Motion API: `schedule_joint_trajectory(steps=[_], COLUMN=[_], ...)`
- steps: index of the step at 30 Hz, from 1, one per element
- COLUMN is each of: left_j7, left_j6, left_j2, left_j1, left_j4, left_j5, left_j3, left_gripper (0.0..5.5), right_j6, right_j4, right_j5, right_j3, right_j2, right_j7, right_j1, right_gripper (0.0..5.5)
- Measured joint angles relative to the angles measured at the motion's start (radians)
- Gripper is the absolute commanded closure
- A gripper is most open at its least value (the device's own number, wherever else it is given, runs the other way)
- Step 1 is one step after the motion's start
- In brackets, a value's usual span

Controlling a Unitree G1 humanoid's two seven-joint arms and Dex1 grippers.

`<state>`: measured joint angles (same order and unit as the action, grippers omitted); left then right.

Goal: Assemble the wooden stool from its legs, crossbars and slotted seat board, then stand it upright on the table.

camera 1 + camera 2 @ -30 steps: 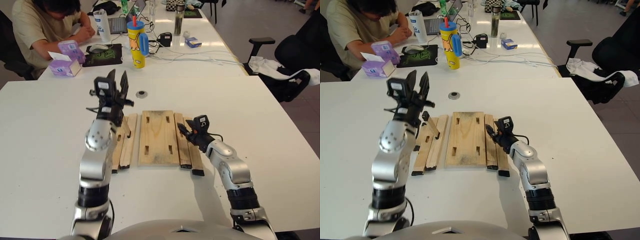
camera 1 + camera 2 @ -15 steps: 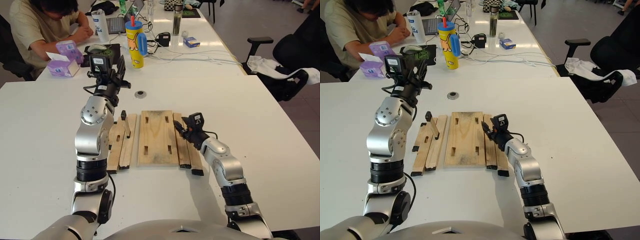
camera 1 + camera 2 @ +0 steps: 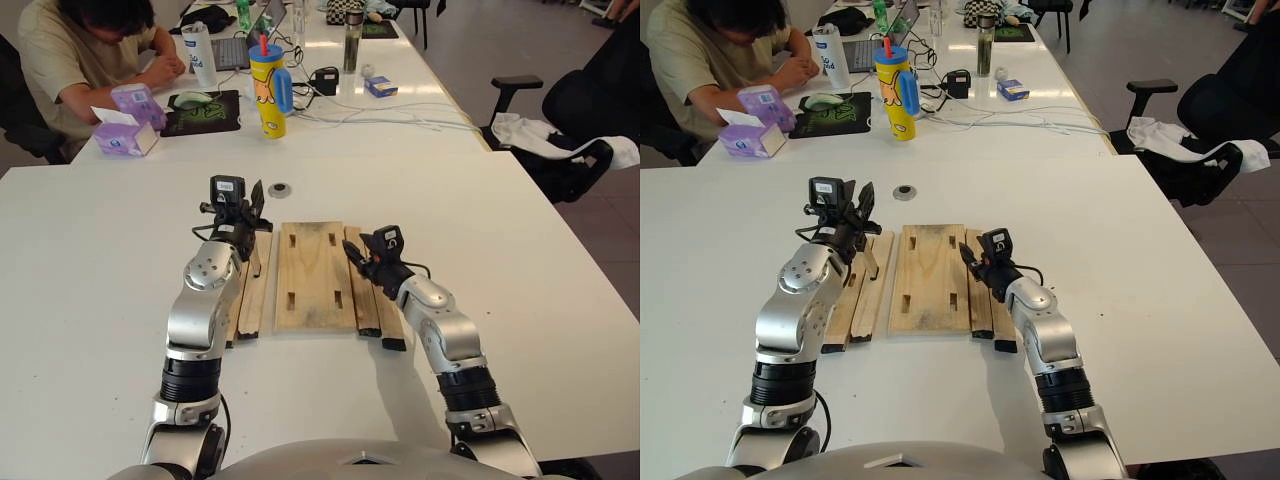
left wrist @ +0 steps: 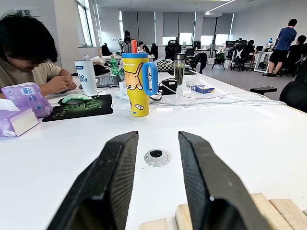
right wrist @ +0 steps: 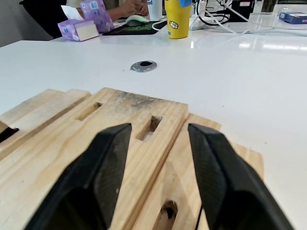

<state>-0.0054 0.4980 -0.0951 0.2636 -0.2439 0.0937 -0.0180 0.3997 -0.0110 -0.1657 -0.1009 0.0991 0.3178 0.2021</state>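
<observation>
The seat board (image 3: 315,280) is a pale rectangular plank lying flat on the table (image 3: 100,260), its long side running away from the robot. It has 4 small rectangular slots and a dark stain at the far end. The left slats (image 3: 250,300), at least 2, lie flat just beside its left edge. The right slats (image 3: 364,300), 2 with dark near tips, lie along its right edge.
</observation>
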Motion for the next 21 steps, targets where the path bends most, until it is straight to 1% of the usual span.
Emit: schedule_joint_trajectory(steps=[12,17,19,21], left_j7=[0.004,0.006,0.007,0.004], left_j6=[-0.022,-0.055,-0.061,-0.025], left_j2=[-0.007,0.013,0.011,-0.006], left_j1=[0.015,0.141,0.140,0.084], left_j4=[-0.020,-0.139,-0.159,-0.109], left_j5=[0.002,0.044,0.030,-0.004], left_j3=[0.028,0.070,0.060,0.018], left_gripper=[3.97,3.97,3.97,3.97], right_j6=[-0.014,-0.020,-0.020,-0.020], right_j4=[0.000,-0.001,-0.001,-0.001], right_j5=[0.000,0.001,0.001,0.001], right_j3=[0.002,0.000,0.000,-0.001], right_j2=[-0.004,-0.004,-0.003,-0.004], right_j7=[-0.011,-0.011,-0.011,-0.011], right_j1=[0.006,0.005,0.003,0.003], right_gripper=[3.31,3.31,3.31,3.31])
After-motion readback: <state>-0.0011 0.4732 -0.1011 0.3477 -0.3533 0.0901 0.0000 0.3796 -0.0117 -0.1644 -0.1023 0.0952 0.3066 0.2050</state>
